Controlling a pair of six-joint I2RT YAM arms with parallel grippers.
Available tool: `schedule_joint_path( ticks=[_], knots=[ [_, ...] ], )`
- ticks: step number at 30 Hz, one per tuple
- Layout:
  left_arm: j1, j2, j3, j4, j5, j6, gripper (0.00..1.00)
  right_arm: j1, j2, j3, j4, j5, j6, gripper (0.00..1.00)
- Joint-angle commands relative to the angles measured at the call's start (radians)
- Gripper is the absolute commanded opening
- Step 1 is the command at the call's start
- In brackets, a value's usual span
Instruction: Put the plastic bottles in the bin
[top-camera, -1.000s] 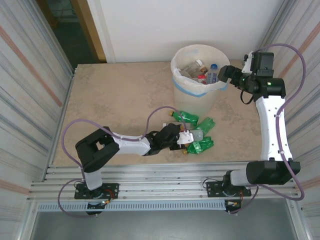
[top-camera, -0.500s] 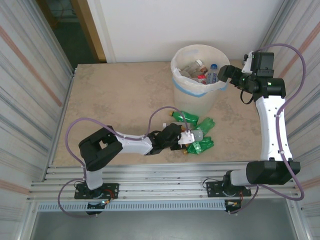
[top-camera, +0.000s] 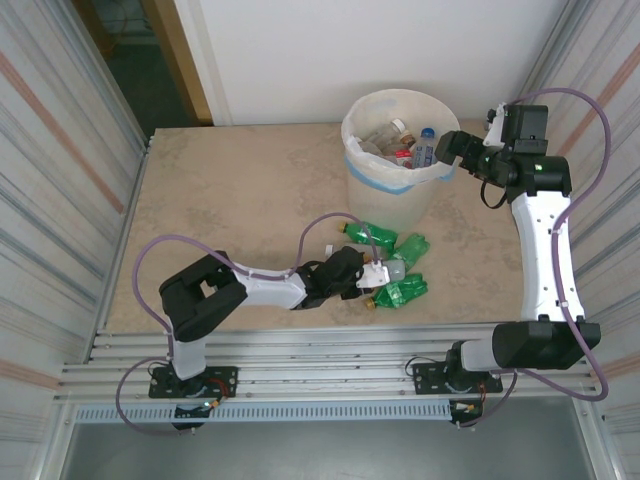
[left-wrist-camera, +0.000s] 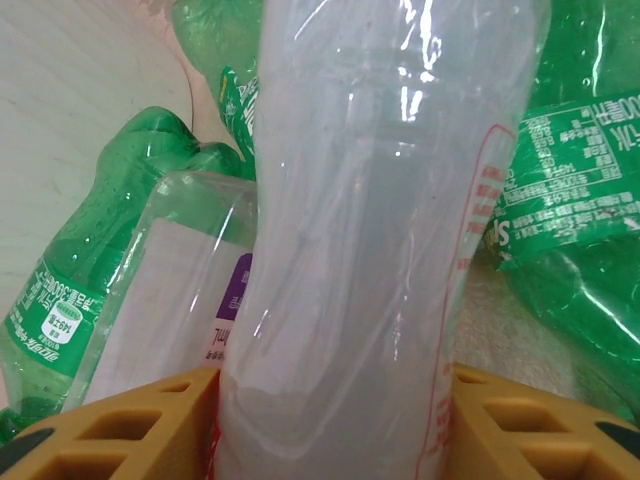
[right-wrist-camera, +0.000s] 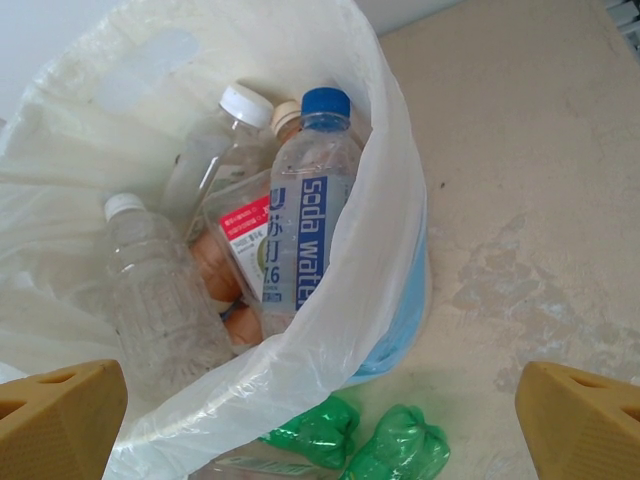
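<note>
Left gripper (left-wrist-camera: 335, 405) clamped on clear bottle (left-wrist-camera: 370, 240) among green bottles (top-camera: 405, 291), table (top-camera: 230, 190) near edge; right gripper (top-camera: 449, 146) spread wide beside bin (top-camera: 385, 206) rim.

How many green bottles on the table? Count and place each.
3: upper green bottle by the bin; middle green bottle right of it; lower green bottle nearest the bases; others possibly hidden.

One clearly readable label
Ahead of your right hand (right-wrist-camera: 322, 392), the blue-capped bottle (right-wrist-camera: 305, 225) says "soda water"; print on the green label (left-wrist-camera: 575, 170) beside the clear bottle (left-wrist-camera: 360, 200) in your left hand (left-wrist-camera: 335, 425) is only partly readable.
</note>
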Motion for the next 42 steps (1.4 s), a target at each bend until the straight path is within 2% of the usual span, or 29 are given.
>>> schedule_joint_path(
  ticks=[1, 3, 13, 17, 22, 27, 31, 35, 42],
  knots=[
    [-0.013, -0.034, 0.021, -0.009, -0.027, 0.024, 0.51, -0.011, -0.033, -0.01, 0.012, -0.016, 0.025, 0.98],
    [-0.018, -0.045, 0.018, -0.009, -0.032, 0.027, 0.47, -0.011, -0.038, -0.01, 0.013, -0.018, 0.025, 0.98],
    [-0.036, -0.186, -0.023, 0.024, -0.046, -0.01, 0.42, -0.011, -0.071, -0.024, 0.037, -0.043, 0.019, 0.98],
    [-0.036, -0.271, -0.045, 0.043, -0.05, -0.05, 0.4, -0.012, -0.093, -0.042, 0.066, -0.095, 0.016, 0.98],
    [-0.029, -0.379, -0.056, 0.058, -0.066, -0.129, 0.4, -0.01, -0.126, -0.076, 0.142, -0.243, 0.009, 0.98],
    [0.041, -0.501, -0.045, 0.041, 0.012, -0.357, 0.4, -0.006, -0.154, -0.125, 0.261, -0.488, -0.001, 0.98],
    [0.086, -0.561, -0.023, 0.027, 0.041, -0.494, 0.39, 0.015, -0.183, -0.161, 0.357, -0.613, -0.002, 0.98],
    [0.103, -0.569, 0.032, -0.003, 0.029, -0.553, 0.39, 0.071, -0.2, -0.183, 0.419, -0.691, -0.017, 0.98],
    [0.112, -0.519, 0.118, 0.012, 0.001, -0.588, 0.39, 0.256, -0.174, -0.184, 0.408, -0.638, -0.1, 0.98]
  ],
)
